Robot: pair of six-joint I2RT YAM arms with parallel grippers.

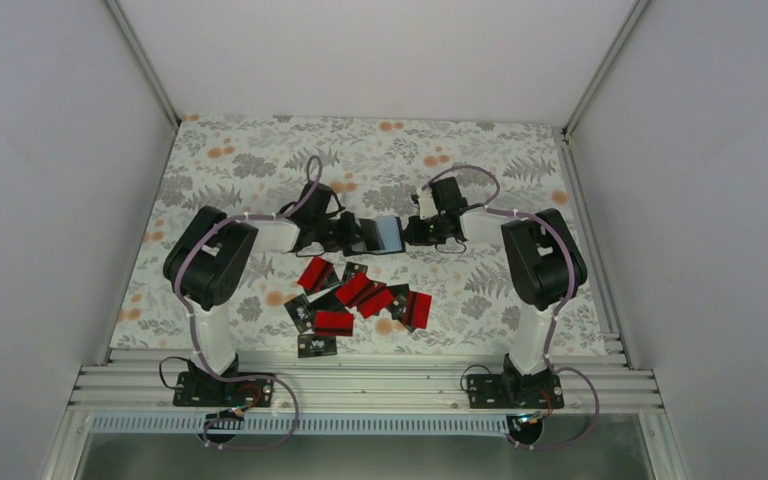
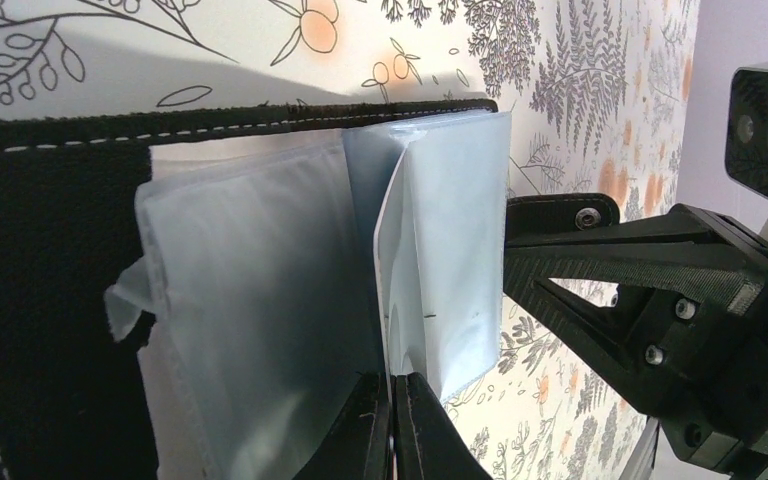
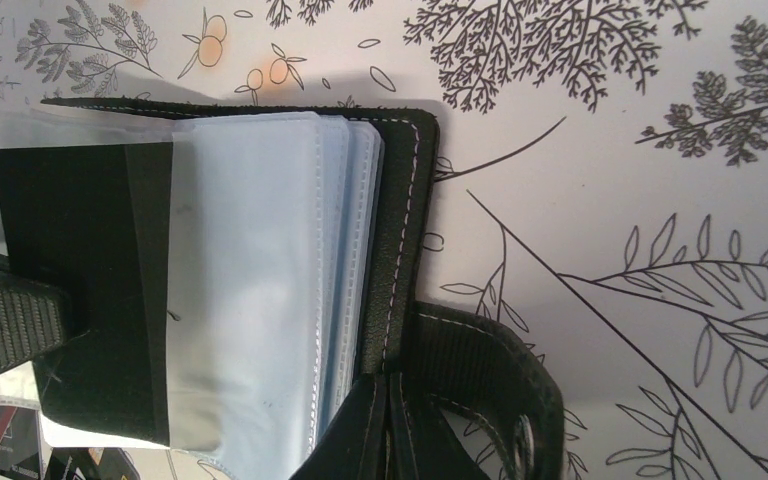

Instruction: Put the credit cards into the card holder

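Nearest lens: left gripper (image 2: 392, 405) closed, pinching clear sleeve of card holder (image 2: 260, 300). Opposite side: right gripper (image 3: 388, 405) closed on holder's black stitched cover edge. Holder spread open between both grippers, over middle of table (image 1: 260, 170). Red and black credit cards (image 1: 355, 298) heaped on table nearer arm bases, apart from holder.

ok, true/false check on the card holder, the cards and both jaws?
1. The black folding card holder is folded shut. False: it is open, its blue-grey plastic sleeves fanned.
2. The left jaws are shut on a clear sleeve. True.
3. The right jaws hang open, clear of the holder. False: they are shut on its stitched black cover edge.
4. The thin red and black credit cards lie piled on the floral table, nearer the arm bases than the holder. True.
5. A red card shows inside the sleeves. False: none visible.
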